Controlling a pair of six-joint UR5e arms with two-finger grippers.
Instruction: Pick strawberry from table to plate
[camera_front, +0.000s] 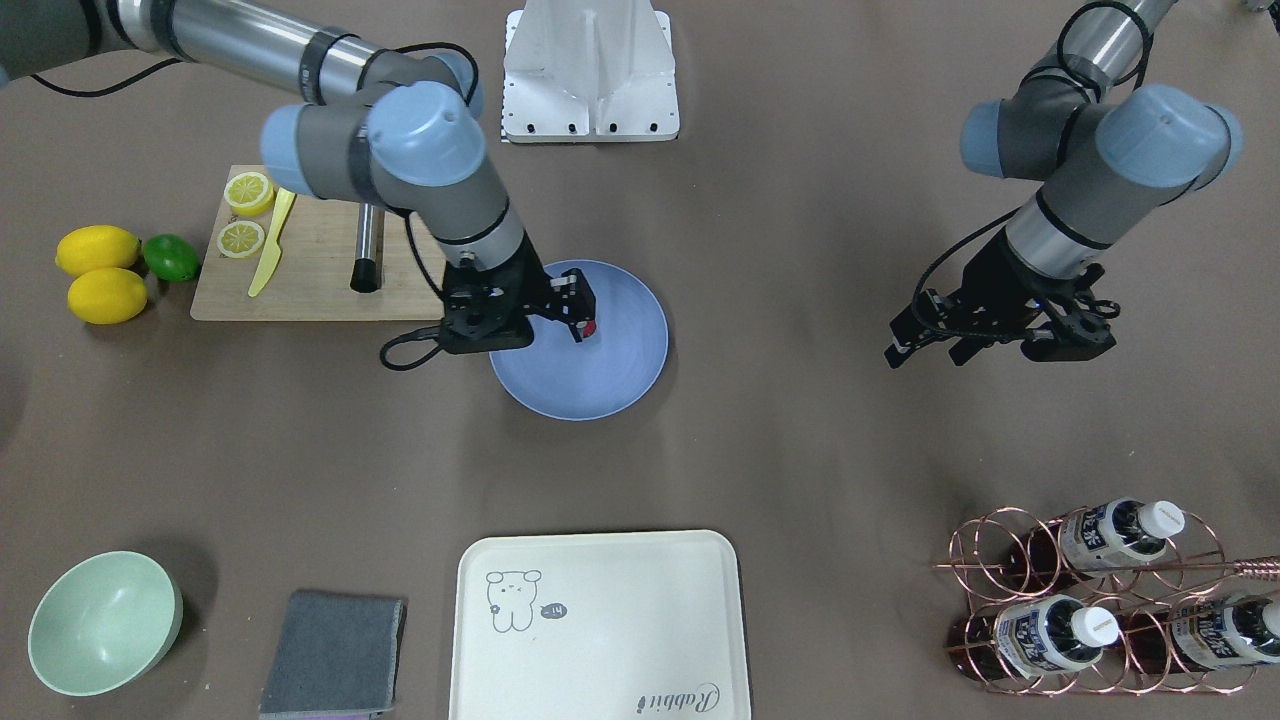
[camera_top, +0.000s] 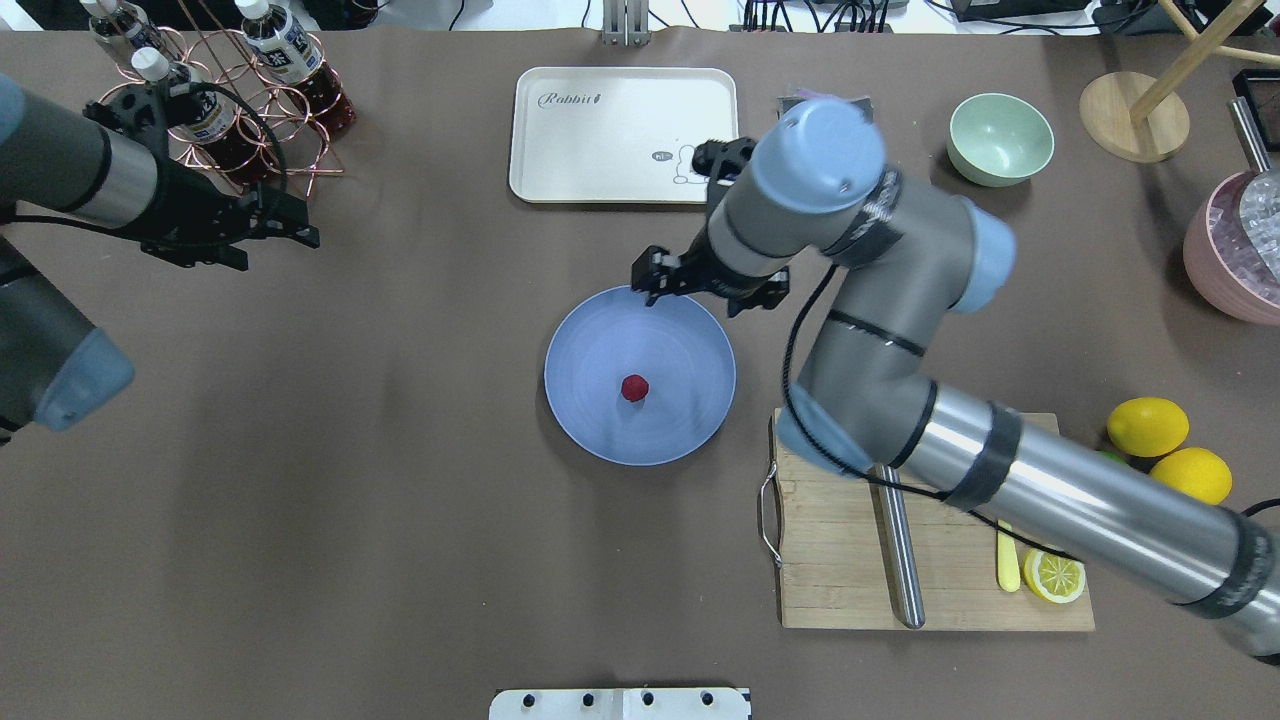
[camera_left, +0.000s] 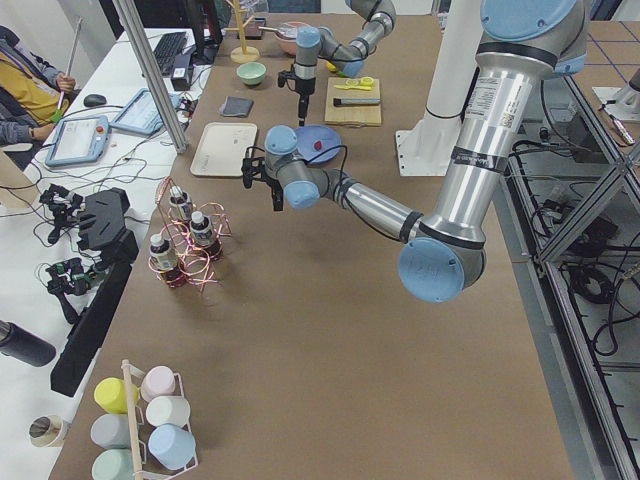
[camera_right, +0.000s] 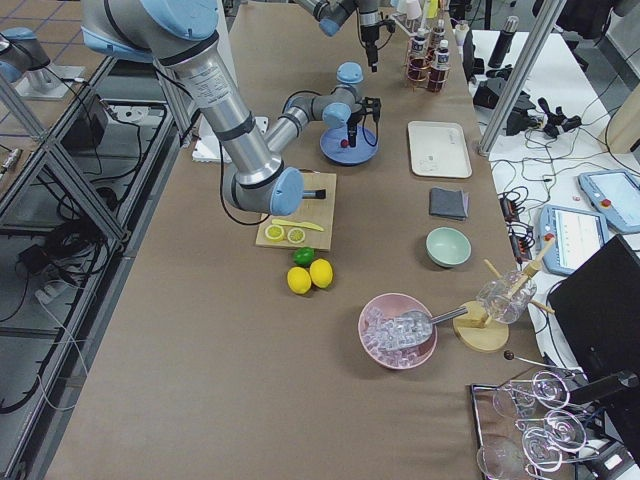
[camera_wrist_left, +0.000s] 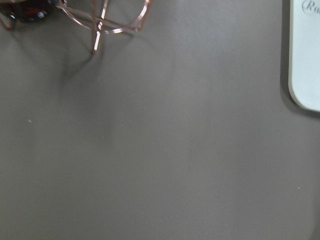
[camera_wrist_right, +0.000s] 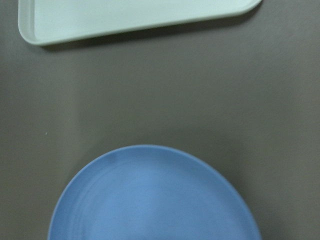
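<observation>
Overhead view: the strawberry (camera_top: 634, 387) sits on the plate (camera_top: 600, 440), a bit off the middle, with nothing touching it. The right claw (camera_top: 648, 285) hangs over the plate's far rim, toward the cream tray (camera_top: 620, 130). Its jaws look spread and there's nothing in them. The left claw (camera_top: 305, 228) is way over on the other side, just beside the copper bottle rack (camera_top: 250, 110), also spread and empty. The plate rests on the bare brown bench (camera_top: 400, 520), with the wooden cutting board (camera_top: 850, 560) near it on the robot's right.

Front-facing view: the berry peeks out as a red spot right by the right claw's fingertips, well inside the blue rim. The left claw is up off the bench, well apart from the plate.

Left side view: both arms are in shot and the red dot shows on the plate beyond the near arm. It's too small to tell anything about the jaws.

Right side view: the right claw points straight down above the plate, with the berry below it.

Left wrist view: mostly bench, with a foot of the rack at the top and a tray corner at the right edge.

Right wrist view: the plate's rim curves across the bottom, the tray edge runs along the top, and there's bench between them.
</observation>
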